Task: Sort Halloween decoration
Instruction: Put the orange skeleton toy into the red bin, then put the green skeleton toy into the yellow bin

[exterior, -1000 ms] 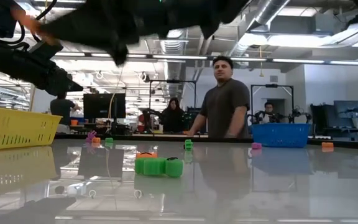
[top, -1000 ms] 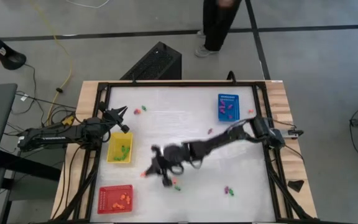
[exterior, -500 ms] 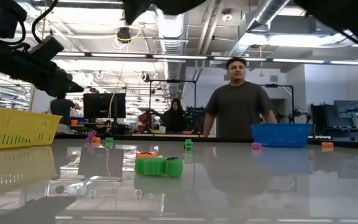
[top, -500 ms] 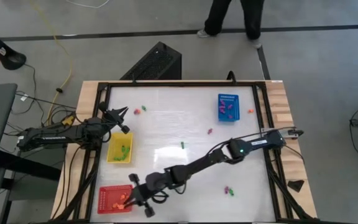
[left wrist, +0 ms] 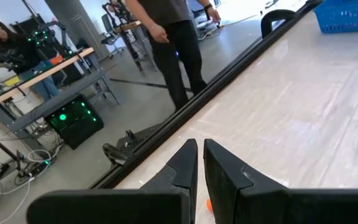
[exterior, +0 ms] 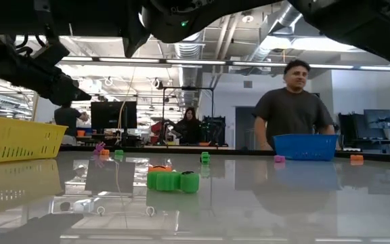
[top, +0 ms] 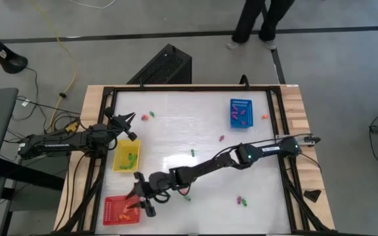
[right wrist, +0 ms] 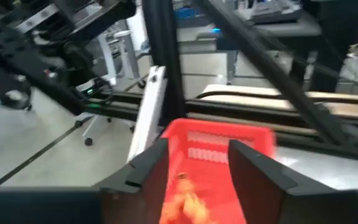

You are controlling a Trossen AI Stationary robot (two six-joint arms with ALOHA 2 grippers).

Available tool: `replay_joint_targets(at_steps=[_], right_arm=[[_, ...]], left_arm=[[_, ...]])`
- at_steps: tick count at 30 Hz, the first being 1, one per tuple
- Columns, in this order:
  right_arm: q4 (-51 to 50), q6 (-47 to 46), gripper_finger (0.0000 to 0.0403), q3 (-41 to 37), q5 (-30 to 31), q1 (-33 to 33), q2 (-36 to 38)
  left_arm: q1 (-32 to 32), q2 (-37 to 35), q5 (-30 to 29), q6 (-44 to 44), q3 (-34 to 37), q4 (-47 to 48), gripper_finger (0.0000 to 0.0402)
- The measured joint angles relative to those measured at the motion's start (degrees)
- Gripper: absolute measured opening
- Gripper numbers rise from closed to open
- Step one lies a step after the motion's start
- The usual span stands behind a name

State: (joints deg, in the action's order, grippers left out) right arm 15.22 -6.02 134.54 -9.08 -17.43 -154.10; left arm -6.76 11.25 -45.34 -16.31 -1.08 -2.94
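Note:
Small orange, green and purple pieces lie scattered on the white table: a green one (top: 191, 153), a purple one (top: 221, 138), green and purple ones (top: 241, 200), and a green cluster (exterior: 172, 181) in the low view. My right gripper (top: 140, 198) is open and hovers at the far right corner of the red tray (top: 113, 211). Its wrist view shows it (right wrist: 197, 168) with the red tray (right wrist: 222, 143) and orange pieces between its fingers. My left gripper (top: 126, 128) is shut and empty, just beyond the yellow tray (top: 126, 156).
The blue tray (top: 241, 113) stands at the far right, with an orange piece (top: 265, 117) beside it. A black frame (top: 189, 87) rims the table. A person (exterior: 293, 108) walks behind the far edge. The right arm (top: 228, 158) stretches across the table's middle.
My right gripper has swung from the table's middle toward the near left corner, reached over the red tray, then drawn back a little toward the far edge. The person behind the table has walked to the right.

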Motion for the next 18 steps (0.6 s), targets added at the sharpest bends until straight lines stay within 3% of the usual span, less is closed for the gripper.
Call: replay_joint_targets(at_steps=[4,7,10,12,14,18], right_arm=[[-3.6,-0.9,0.0237,0.1,-4.8,1.4,1.0],[-16.7,-2.6,0.0244,0.0,-17.1,2.7,3.9],[-32.6,-0.4,0.0242,0.0,-33.7,4.1,9.0],[-43.3,4.4,0.0239,0.2,-39.3,4.0,12.5],[-57.7,12.2,0.0234,0.2,-38.5,3.0,15.9],[-83.2,25.9,0.0224,0.1,-26.2,-0.1,20.6]], left_arm=[[0.0,0.0,0.0,0.0,0.0,0.0,0.0018],[0.0,0.0,-0.1,0.0,0.0,0.0,0.0018],[0.0,0.0,-0.1,0.0,0.0,0.0,0.0018],[0.0,0.0,0.0,0.0,0.0,0.0,0.0018],[0.0,0.0,-0.1,0.0,0.0,0.0,0.0018],[0.0,0.1,-0.1,0.0,0.0,0.0,0.0018]])
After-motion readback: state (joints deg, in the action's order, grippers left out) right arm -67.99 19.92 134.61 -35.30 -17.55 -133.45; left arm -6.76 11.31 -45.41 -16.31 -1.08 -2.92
